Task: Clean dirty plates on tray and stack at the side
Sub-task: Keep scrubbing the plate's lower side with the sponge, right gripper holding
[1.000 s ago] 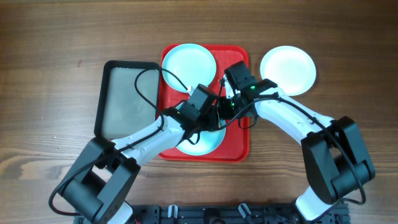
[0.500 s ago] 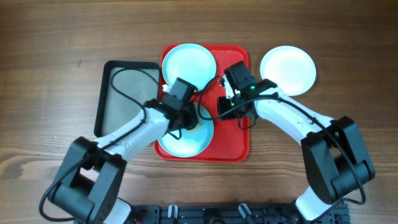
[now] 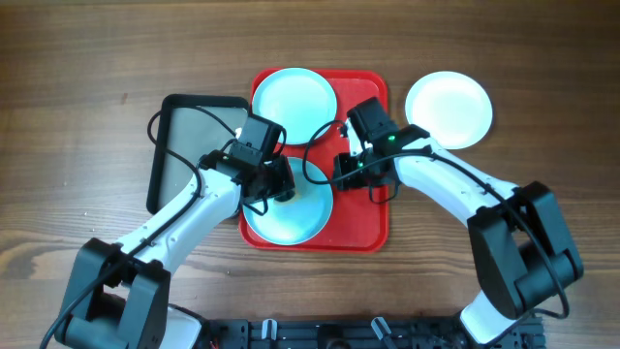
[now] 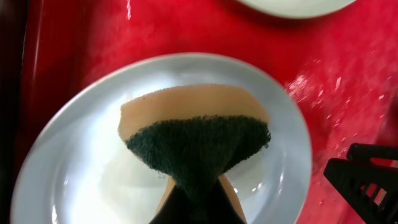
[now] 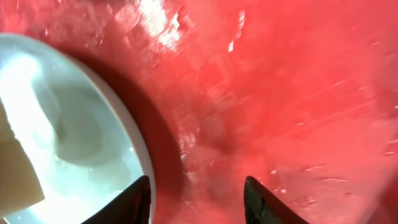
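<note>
Now left gripper (image 3: 278, 184) clamping sponge (image 4: 198, 146) on plate (image 4: 74, 155), right gripper (image 5: 198, 194) parted just beside its rim

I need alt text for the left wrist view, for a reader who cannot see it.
A tan sponge with a dark green scrubbing face rests on a pale glossy plate that sits on a red tray. Another plate shows its edge at the top.

The left arm (image 3: 189, 215) and right arm (image 3: 446, 179) have white links, black joint housings, looping black cables, and a green light (image 3: 392, 139) right of centre.
</note>
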`<move>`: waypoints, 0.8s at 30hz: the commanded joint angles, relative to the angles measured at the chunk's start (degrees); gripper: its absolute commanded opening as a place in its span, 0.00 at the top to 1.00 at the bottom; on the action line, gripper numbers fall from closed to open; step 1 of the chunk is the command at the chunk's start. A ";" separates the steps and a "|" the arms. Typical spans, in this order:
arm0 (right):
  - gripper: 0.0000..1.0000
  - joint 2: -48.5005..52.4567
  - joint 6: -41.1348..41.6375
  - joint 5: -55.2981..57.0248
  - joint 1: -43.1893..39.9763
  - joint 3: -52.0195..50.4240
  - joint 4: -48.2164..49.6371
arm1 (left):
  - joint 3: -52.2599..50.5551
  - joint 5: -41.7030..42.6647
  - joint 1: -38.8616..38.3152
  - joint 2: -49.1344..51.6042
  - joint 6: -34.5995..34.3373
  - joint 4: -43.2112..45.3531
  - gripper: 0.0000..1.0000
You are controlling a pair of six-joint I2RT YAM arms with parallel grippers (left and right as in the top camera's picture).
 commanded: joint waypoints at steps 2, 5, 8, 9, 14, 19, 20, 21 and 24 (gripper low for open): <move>0.56 -0.90 0.68 -1.44 1.81 -1.95 1.68 | 0.07 0.72 0.24 -0.96 2.47 -1.92 0.96; 0.62 -0.90 0.63 -2.67 1.86 -1.95 2.49 | 0.07 0.72 0.24 -0.96 2.45 -2.99 0.96; 0.62 -0.90 0.68 -4.46 1.97 -1.95 3.43 | 0.07 0.72 0.24 -0.96 2.47 -3.54 0.96; 0.64 -0.87 0.70 -4.61 1.97 -1.95 3.58 | 0.07 0.72 0.24 -0.96 2.47 -3.56 0.96; 0.76 -0.83 0.96 -4.59 1.97 -3.28 4.74 | 0.07 0.72 0.24 -0.96 2.45 -3.56 0.96; 0.83 -0.83 3.85 -4.63 1.97 -5.33 7.67 | 0.07 0.70 0.24 -0.94 2.45 -3.37 0.96; 0.83 -0.83 3.85 -4.63 1.97 -5.33 7.80 | 0.07 0.72 0.24 -0.94 2.45 -3.32 0.96; 0.83 -0.83 3.87 -4.63 1.97 -5.33 7.93 | 0.07 0.70 0.24 -0.94 2.45 -3.32 0.96; 0.96 -0.83 4.13 -4.57 1.97 -5.33 8.09 | 0.07 0.72 0.09 -0.94 2.45 -3.30 0.96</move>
